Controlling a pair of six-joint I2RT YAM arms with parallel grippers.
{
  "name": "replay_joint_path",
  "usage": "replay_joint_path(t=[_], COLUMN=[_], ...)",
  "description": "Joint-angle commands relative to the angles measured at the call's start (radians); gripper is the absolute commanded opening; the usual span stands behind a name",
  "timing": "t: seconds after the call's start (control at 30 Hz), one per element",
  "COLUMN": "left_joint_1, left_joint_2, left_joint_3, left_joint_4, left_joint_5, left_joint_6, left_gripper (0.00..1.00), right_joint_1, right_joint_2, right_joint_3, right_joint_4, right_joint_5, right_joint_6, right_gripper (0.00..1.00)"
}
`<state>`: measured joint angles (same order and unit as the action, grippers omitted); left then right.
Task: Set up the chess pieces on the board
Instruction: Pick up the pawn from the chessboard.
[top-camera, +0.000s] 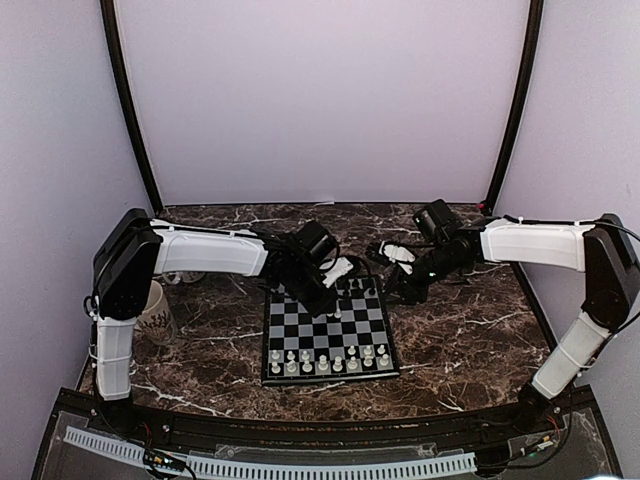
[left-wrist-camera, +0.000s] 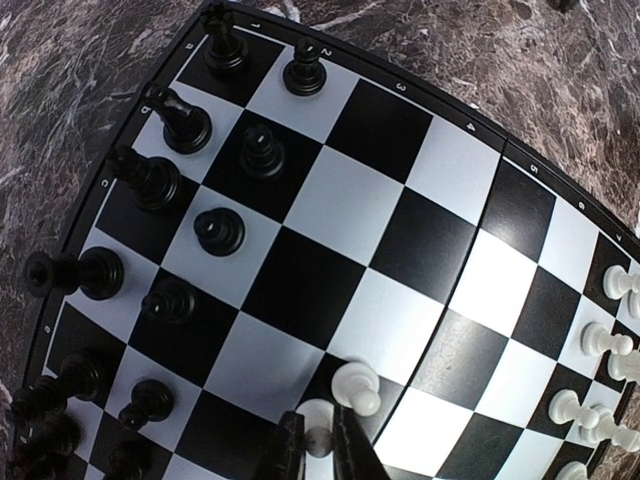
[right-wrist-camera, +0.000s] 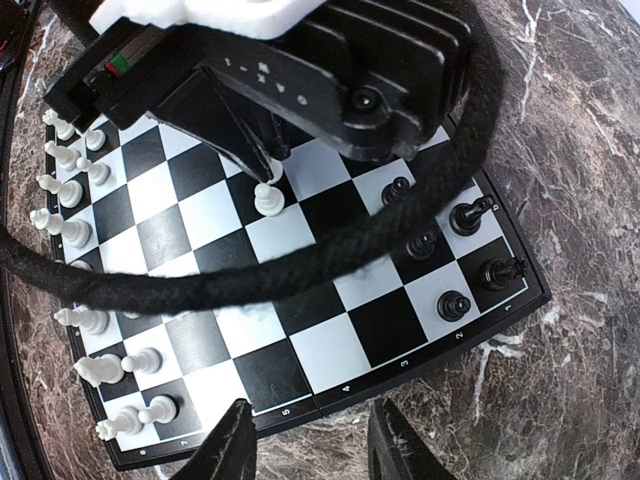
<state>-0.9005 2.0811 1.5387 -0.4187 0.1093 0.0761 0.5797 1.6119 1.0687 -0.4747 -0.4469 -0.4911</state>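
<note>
The board (top-camera: 322, 332) lies between my two arms, with white chess pieces (top-camera: 330, 360) along its near rows and black chess pieces (left-wrist-camera: 172, 178) along its far side. In the left wrist view my left gripper (left-wrist-camera: 320, 445) is shut on the head of a white pawn (left-wrist-camera: 319, 425) that stands on a mid-board square, and a second white pawn (left-wrist-camera: 357, 388) stands right beside it. The right wrist view shows that held pawn (right-wrist-camera: 266, 200) under the left fingers. My right gripper (right-wrist-camera: 315, 440) hangs open over the board's rim (right-wrist-camera: 400, 375), holding nothing.
A patterned mug (top-camera: 157, 312) stands on the marble table to the left of the board, under the left arm. A black cable (right-wrist-camera: 250, 275) crosses the right wrist view. Black pieces (right-wrist-camera: 455, 255) sit near the right gripper's side of the board.
</note>
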Motion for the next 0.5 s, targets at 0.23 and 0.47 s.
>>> replay_joint_path(t=[0.23,0.47], left_joint_1=[0.005,0.003], left_joint_2=[-0.075,-0.253], left_joint_3=[-0.001,-0.165], left_joint_4=[-0.081,-0.022], left_joint_5=[0.016,0.126], left_joint_6=[0.000,0.016], left_gripper=[0.02,0.02], right_joint_1=[0.004,0.005], right_joint_2=[-0.006,-0.002], right_joint_3=[0.017,0.020], right_joint_4=[0.002,0.002], right_joint_5=[0.006,0.003], right_joint_6=[-0.007,-0.008], right_gripper=[0.39,0.39])
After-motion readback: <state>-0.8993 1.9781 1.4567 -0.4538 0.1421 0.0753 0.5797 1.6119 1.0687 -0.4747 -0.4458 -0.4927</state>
